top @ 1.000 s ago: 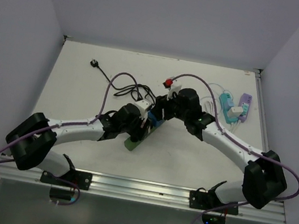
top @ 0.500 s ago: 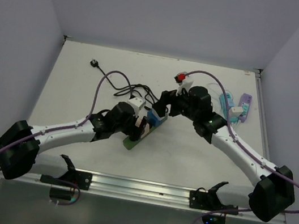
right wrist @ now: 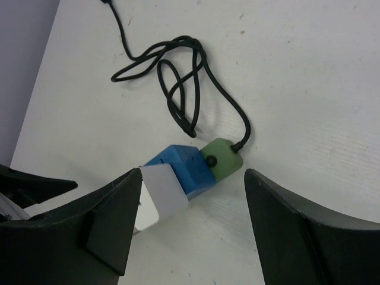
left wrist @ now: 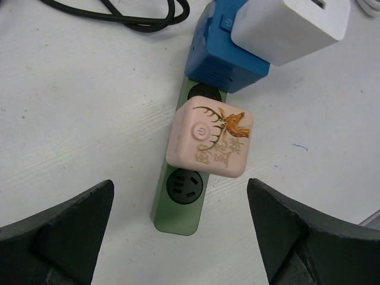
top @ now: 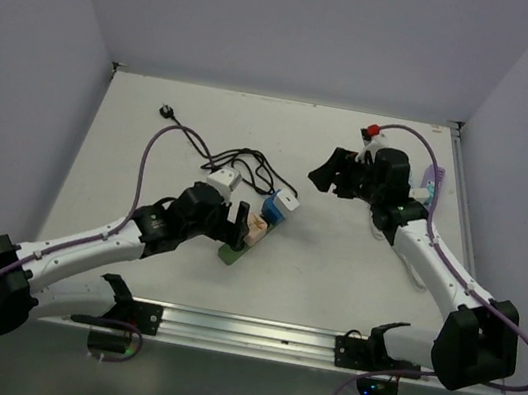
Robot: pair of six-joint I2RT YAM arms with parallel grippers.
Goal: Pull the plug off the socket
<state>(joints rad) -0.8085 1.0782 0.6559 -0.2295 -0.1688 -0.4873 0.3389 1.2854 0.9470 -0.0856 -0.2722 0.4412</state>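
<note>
A green power strip [top: 233, 249] lies mid-table with a pink cube adapter [top: 257, 227], a blue cube adapter [top: 272, 210] and a white plug [top: 286, 201] seated on the blue cube. In the left wrist view the strip [left wrist: 178, 217], pink cube [left wrist: 211, 138], blue cube [left wrist: 217, 59] and white plug [left wrist: 291, 24] lie below my open, empty left gripper [left wrist: 180, 190], which hovers over the strip's near end [top: 239, 222]. My right gripper [top: 325, 176] is open and empty, up and to the right of the strip. Its view shows the white plug [right wrist: 160, 193], the blue cube [right wrist: 184, 166] and the strip's cord end [right wrist: 224, 155].
The strip's black cord [top: 235, 160] coils behind it and ends in a loose plug [top: 166, 111] at the back left. A teal strip [top: 400, 185] and a purple strip [top: 433, 183] with white plugs lie at the back right, behind the right arm. Walls enclose the table.
Both grippers have drawn away from the strip: the right one up and to the right, the left one up and slightly to the left. The white plug stays on the blue cube.
</note>
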